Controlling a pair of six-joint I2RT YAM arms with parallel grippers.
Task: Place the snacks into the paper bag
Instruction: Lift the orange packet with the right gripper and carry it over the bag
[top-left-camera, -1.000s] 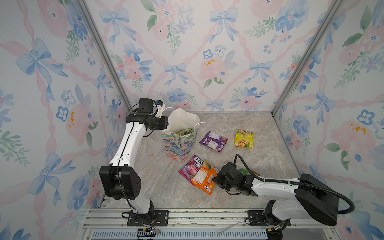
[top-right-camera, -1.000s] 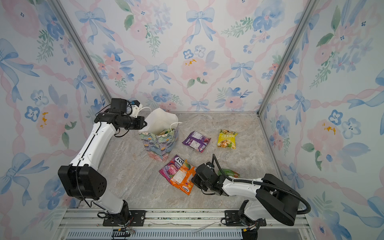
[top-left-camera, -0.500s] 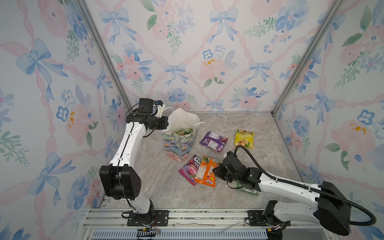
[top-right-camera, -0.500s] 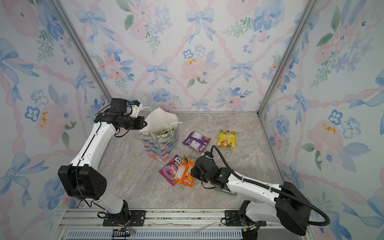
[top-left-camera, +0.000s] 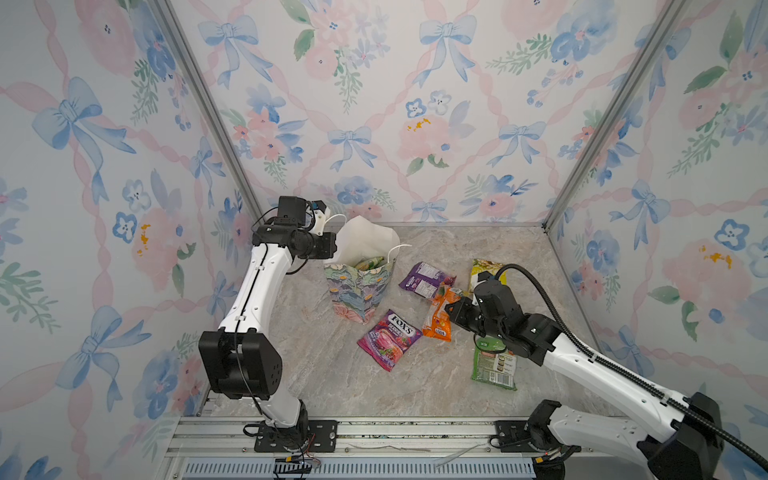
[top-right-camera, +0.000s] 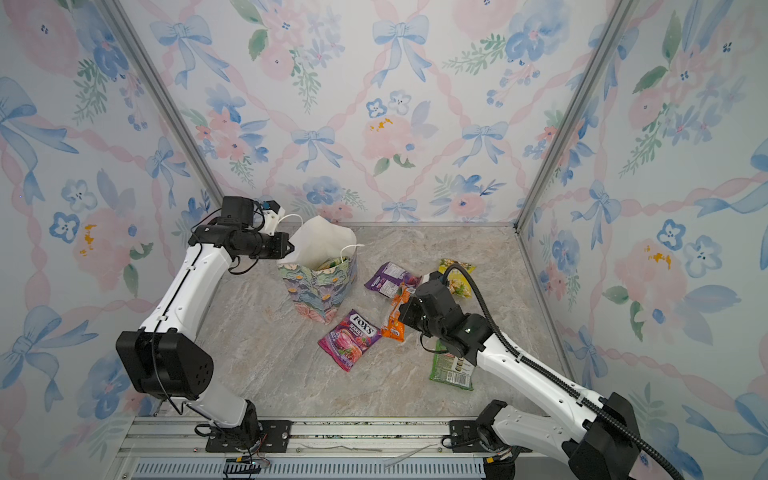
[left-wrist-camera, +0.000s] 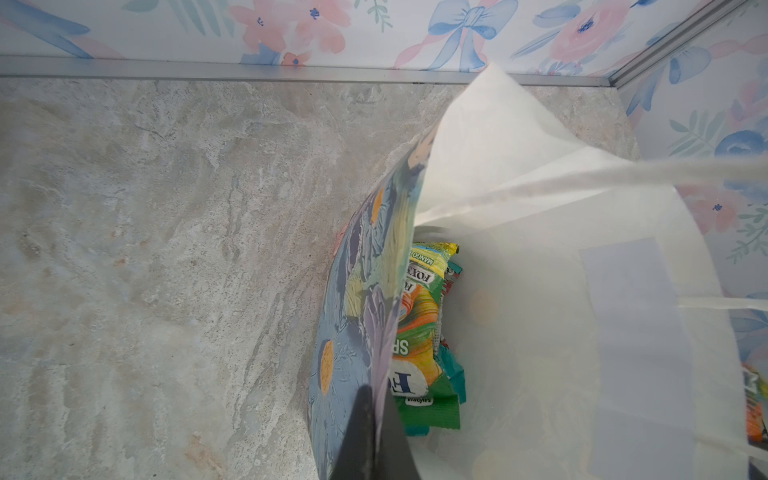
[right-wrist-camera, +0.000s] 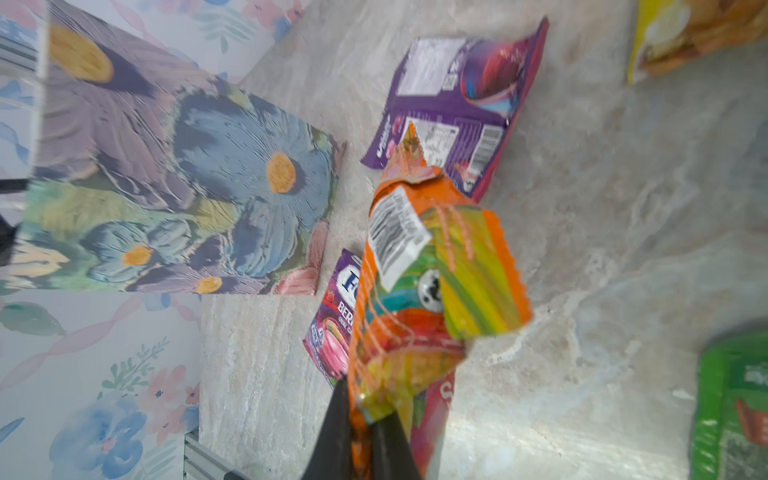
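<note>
The right gripper (right-wrist-camera: 363, 415) clamps the orange packet (right-wrist-camera: 419, 291) — best carried high over the paper bag (top-left-camera: 358, 291), whose rim the left gripper (left-wrist-camera: 376, 419) pinches.

The paper bag (top-left-camera: 359, 291) is painted outside with blue and lilac flowers with orange-yellow centres among green, and is plain white inside, where a green, yellow and orange streaked packet (left-wrist-camera: 419, 316) lies by a teal packet (left-wrist-camera: 455, 374). Against the grey-beige marbled table (top-left-camera: 332, 374) show 2 purple ones, the near purple packet (top-left-camera: 388, 338) with white "FOX'S" lettering and the far purple packet (top-left-camera: 426, 279) with a white panel. There is also an orange packet (top-left-camera: 440, 313) with rainbow streaks, a yellow packet (top-left-camera: 482, 266) far right and a green packet (top-left-camera: 494, 368) near right.
</note>
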